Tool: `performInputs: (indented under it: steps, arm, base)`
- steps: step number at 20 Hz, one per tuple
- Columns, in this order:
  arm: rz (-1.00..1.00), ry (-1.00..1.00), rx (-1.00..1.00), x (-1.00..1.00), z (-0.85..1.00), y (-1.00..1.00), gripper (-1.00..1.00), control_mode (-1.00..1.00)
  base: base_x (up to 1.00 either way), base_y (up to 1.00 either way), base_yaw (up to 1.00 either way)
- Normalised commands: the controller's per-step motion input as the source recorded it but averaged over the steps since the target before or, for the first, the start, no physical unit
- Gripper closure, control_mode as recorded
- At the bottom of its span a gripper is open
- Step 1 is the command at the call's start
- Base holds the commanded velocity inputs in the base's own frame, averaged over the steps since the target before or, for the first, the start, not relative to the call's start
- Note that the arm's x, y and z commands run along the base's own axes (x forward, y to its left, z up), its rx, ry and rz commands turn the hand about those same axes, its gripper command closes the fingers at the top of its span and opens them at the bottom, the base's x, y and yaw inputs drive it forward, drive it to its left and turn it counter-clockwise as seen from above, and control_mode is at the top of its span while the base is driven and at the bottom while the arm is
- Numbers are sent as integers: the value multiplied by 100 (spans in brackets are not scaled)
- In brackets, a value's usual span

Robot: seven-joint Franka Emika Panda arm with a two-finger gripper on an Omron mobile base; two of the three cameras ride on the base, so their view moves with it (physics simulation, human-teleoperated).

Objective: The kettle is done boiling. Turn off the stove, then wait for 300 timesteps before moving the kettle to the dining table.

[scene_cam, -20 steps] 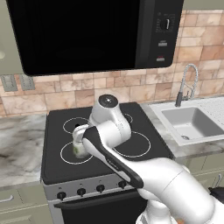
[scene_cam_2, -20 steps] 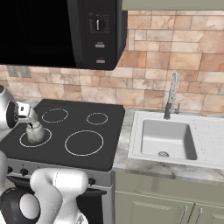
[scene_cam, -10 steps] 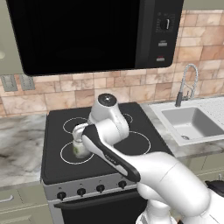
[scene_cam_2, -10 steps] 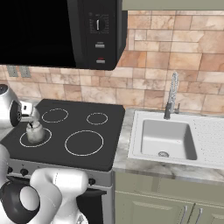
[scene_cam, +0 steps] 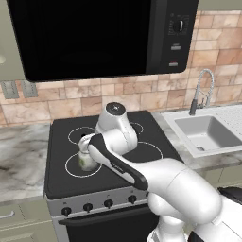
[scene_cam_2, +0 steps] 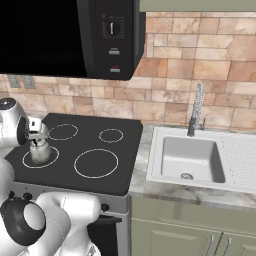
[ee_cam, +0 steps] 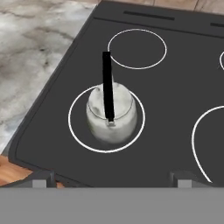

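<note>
The small pale kettle (scene_cam: 86, 161) (scene_cam_2: 40, 153) (ee_cam: 111, 114) with its black arched handle stands upright on the front-left burner of the stove (scene_cam: 61, 182) (scene_cam_2: 125, 167) (ee_cam: 175, 87). My gripper (scene_cam: 85, 144) (scene_cam_2: 36, 136) (ee_cam: 113, 180) hangs just above it and is open. Its two fingertips stand wide apart and touch nothing, and the handle is lined up between them in the hand view. A row of black knobs (scene_cam: 88, 206) lines the stove's grey front panel. The dining table is out of view.
A black microwave (scene_cam: 94, 38) (scene_cam_2: 60, 35) hangs low over the cooktop. To the right are a sink (scene_cam: 203, 134) (scene_cam_2: 187, 157) and a tall faucet (scene_cam: 201, 92) (scene_cam_2: 196, 107). A marble counter (scene_cam: 21, 158) (ee_cam: 35, 52) lies left of the stove.
The arm has barely shifted above the kettle. The kettle stays on its burner and the jaws stay open.
</note>
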Motion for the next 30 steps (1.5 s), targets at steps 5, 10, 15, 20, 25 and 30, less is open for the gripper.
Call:
performInputs:
  steps: [5, 10, 15, 20, 25, 30]
  arm:
    - [3, 0, 0, 15, -9, 0, -100, -100]
    - [2, 0, 0, 15, -6, 1, -100, -100]
    - [1, 0, 0, 12, -3, 5, -100, -100]
    - [0, 0, 0, 10, -3, 13, -100, -100]
    - [0, 0, 0, 12, -2, 14, -100, -100]
    - [0, 0, 0, 12, -7, 5, -100, -100]
  base:
    - [0, 0, 0]
    - [0, 0, 0]
    - [0, 0, 0]
    - [0, 0, 0]
    - [0, 0, 0]
    - [0, 0, 0]
